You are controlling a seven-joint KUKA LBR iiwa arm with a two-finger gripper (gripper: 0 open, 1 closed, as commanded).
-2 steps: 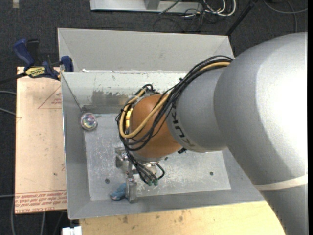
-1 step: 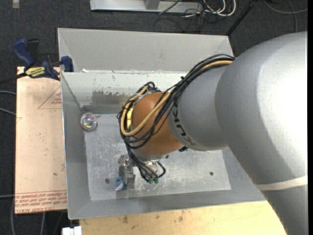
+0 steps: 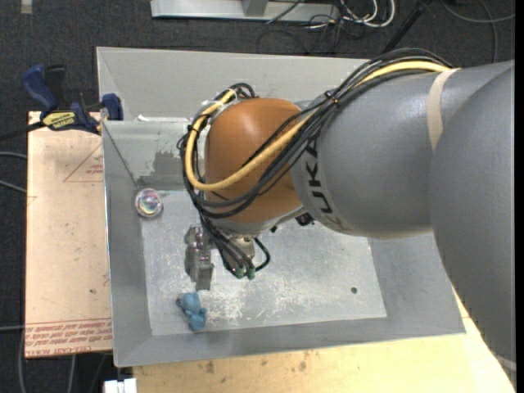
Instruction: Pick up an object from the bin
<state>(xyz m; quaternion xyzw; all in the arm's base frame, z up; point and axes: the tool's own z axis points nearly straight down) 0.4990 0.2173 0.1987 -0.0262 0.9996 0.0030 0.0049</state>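
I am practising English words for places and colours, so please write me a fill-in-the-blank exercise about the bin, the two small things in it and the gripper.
1. The shiny round thing lies near the ____ wall of the bin, as the view shows it.
2. The small lumpy thing near the bin's lower edge in the view is ____ in colour.
3. The gripper is closer to the small lumpy thing, and its arm comes in from the view's ____ side.

Missing words: left; blue; right.
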